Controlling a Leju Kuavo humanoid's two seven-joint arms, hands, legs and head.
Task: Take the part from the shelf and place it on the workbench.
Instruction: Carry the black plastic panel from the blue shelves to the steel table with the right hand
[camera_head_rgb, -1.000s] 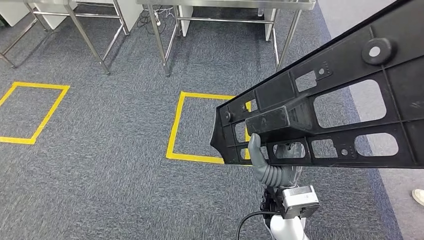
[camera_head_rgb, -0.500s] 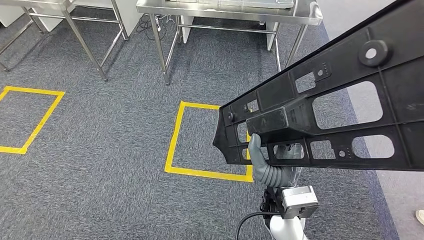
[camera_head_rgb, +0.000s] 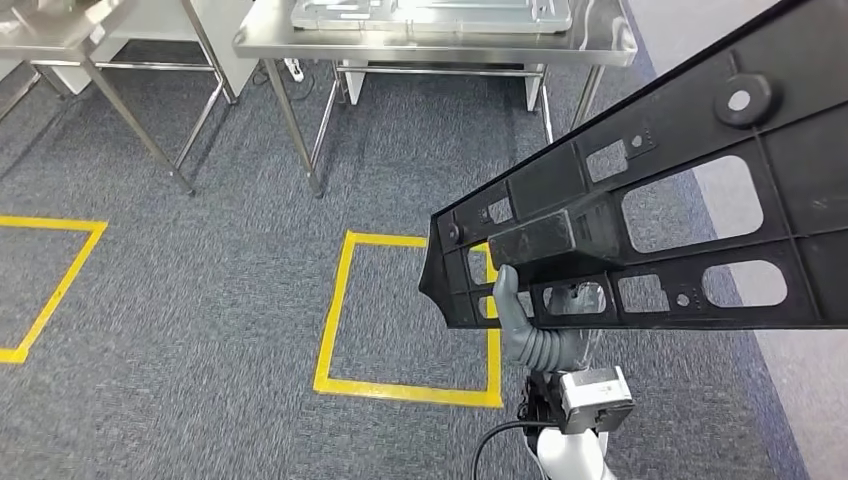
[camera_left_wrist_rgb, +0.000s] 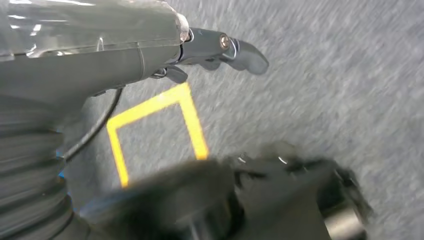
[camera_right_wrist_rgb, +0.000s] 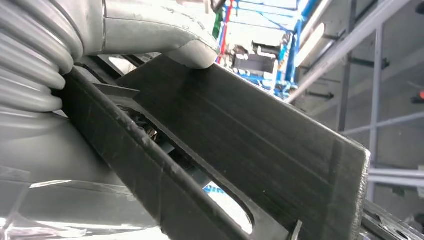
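A large black plastic part (camera_head_rgb: 640, 220) with ribs and cut-out windows stretches across the right of the head view, tilted up to the right. My right hand (camera_head_rgb: 535, 330) grips it from below near its lower left end, the thumb (camera_head_rgb: 508, 298) lying up against its face. Up close in the right wrist view, the thumb (camera_right_wrist_rgb: 192, 52) presses on the part's dark ribbed wall (camera_right_wrist_rgb: 240, 140). The steel workbench (camera_head_rgb: 600, 48) stands ahead across the carpet. My left hand (camera_left_wrist_rgb: 220, 47) hangs over the carpet with fingers stretched out, holding nothing.
A pale flat panel (camera_head_rgb: 430, 12) lies on the workbench top. A second steel table (camera_head_rgb: 60, 35) stands at the far left. Yellow tape squares (camera_head_rgb: 335, 310) mark the grey carpet, one directly ahead of me. A lighter floor strip (camera_head_rgb: 800, 400) runs along the right.
The whole view has shifted: the camera has moved toward the tables, and the workbench top and yellow squares now sit lower and closer. The part stays in my right hand.
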